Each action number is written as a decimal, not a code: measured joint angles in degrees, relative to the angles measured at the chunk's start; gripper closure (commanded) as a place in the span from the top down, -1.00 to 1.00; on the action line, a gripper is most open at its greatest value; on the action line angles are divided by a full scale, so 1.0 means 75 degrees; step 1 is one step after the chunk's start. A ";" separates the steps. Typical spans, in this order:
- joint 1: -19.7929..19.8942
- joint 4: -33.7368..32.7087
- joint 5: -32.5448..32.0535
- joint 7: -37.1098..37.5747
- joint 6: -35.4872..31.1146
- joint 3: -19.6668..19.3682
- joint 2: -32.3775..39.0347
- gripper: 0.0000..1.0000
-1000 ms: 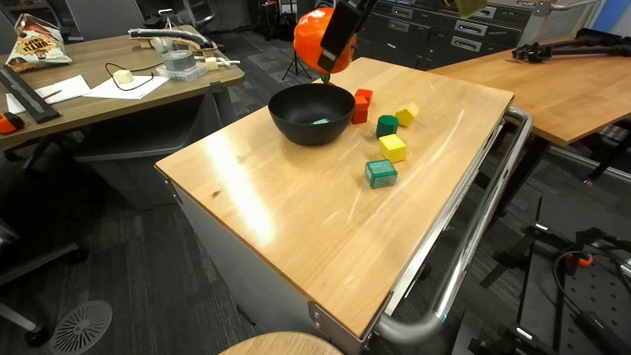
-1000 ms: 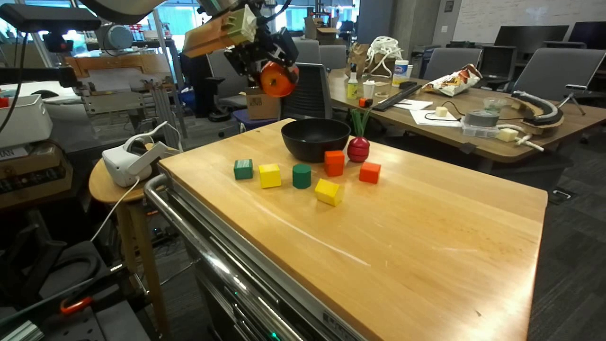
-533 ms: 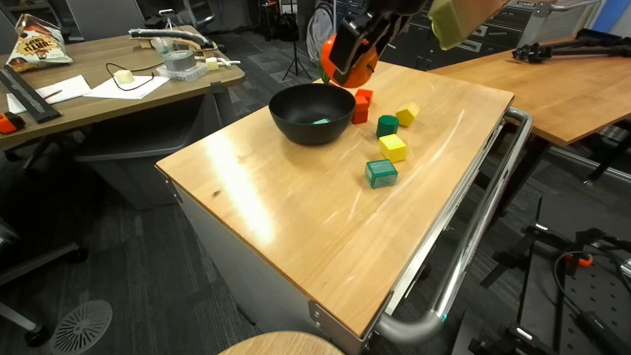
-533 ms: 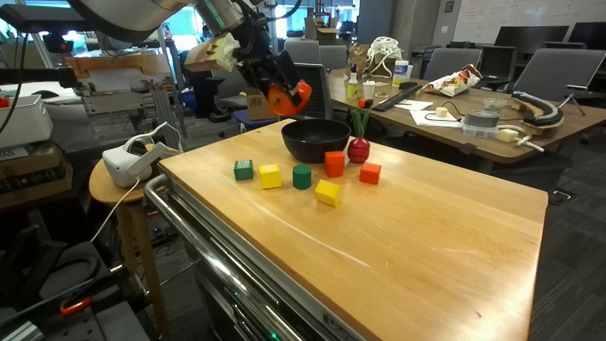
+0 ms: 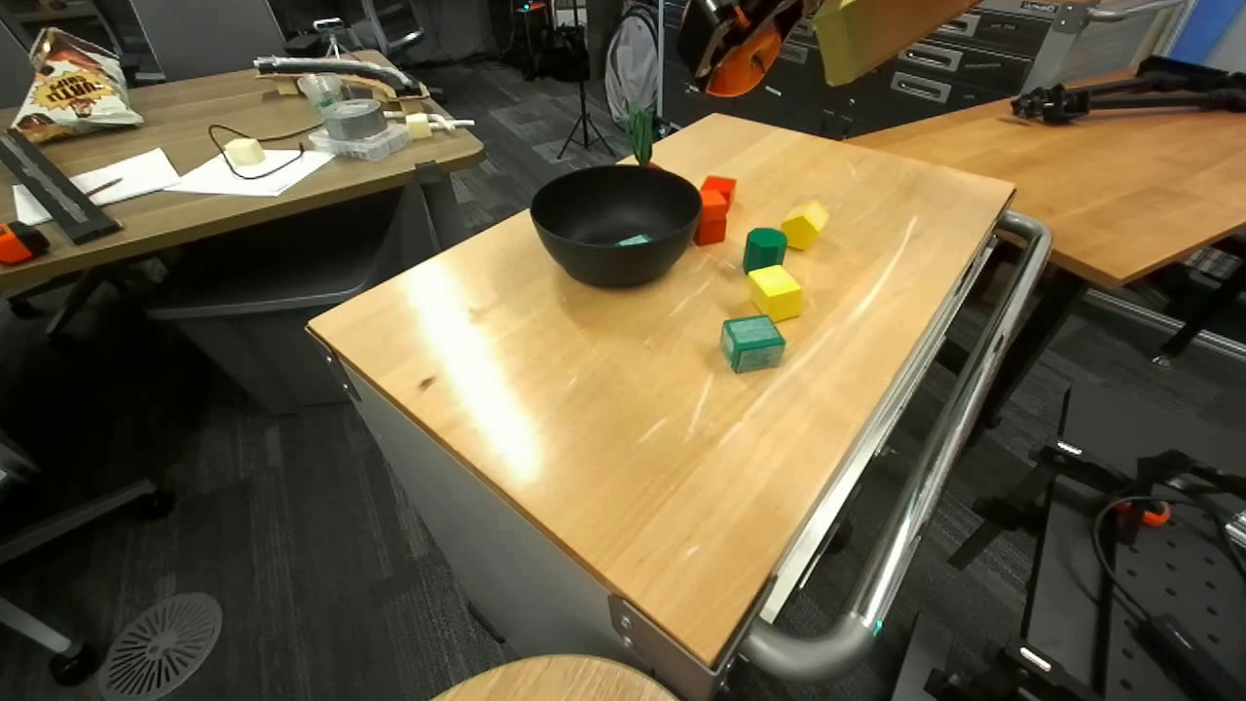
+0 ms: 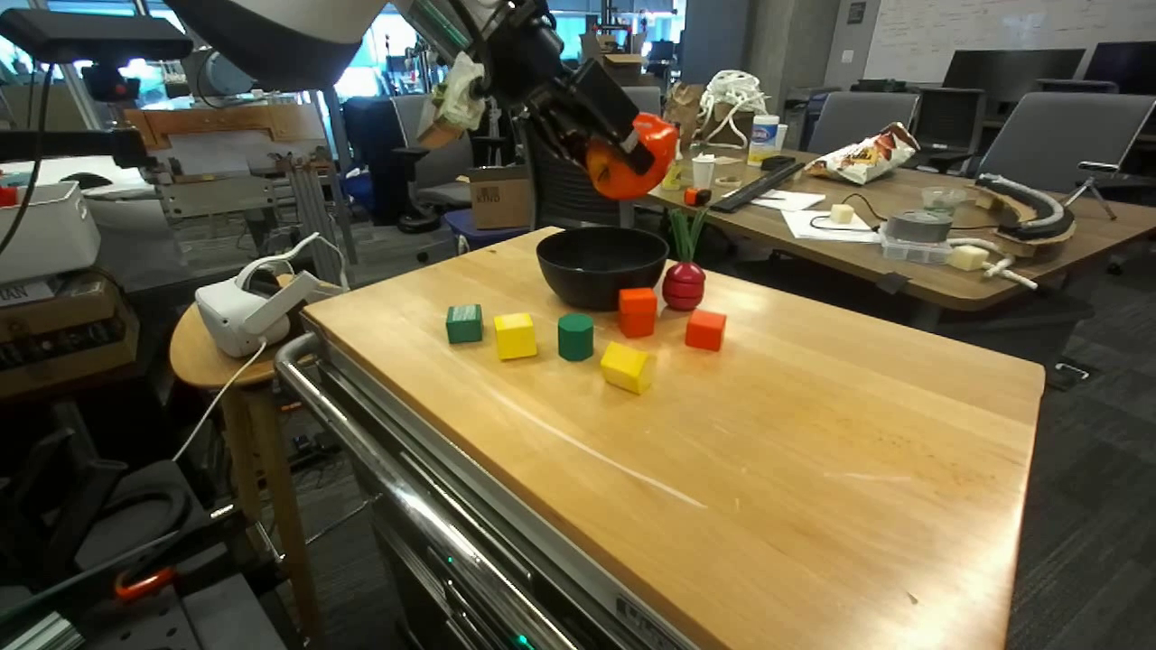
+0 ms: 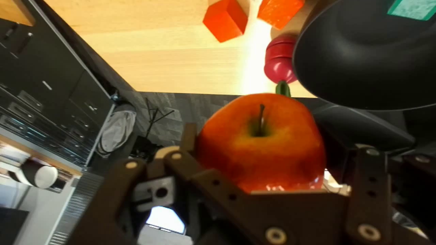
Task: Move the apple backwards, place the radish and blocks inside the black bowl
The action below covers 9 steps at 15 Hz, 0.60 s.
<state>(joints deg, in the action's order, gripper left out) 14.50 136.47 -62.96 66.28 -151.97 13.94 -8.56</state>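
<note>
My gripper [image 7: 262, 144] is shut on the apple [image 7: 262, 156], stem facing the wrist camera. It holds the apple [image 6: 664, 140] in the air above the table's far side, near the black bowl [image 6: 596, 282]. In an exterior view the apple [image 5: 748, 63] is partly behind a finger. The radish [image 6: 684, 287] stands upright beside the bowl; the wrist view shows its red body [image 7: 281, 61]. A teal block [image 5: 634, 239] lies inside the bowl. On the table are a green block [image 6: 465, 323], yellow blocks [image 6: 516, 337] [image 6: 628, 367], a green cylinder [image 6: 575, 337] and red-orange blocks [image 6: 638, 313] [image 6: 705, 330].
The wooden cart top [image 6: 813, 433] has a metal handle bar [image 6: 406, 496] along one side. A stool with a white headset [image 6: 244, 311] stands beside it. Another table [image 6: 948, 235] with a chip bag and tape lies behind. A wooden desk [image 5: 1119, 166] stands close by.
The gripper carries the apple to the right in both exterior views. It first dips, then rises in the last half second. The bowl, radish and blocks have not moved.
</note>
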 measured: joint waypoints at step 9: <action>-0.0434 -0.0343 0.2195 0.2095 0.0502 0.0710 0.1106 0.17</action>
<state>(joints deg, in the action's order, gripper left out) 11.25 133.90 -46.50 82.00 -148.21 19.26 -0.27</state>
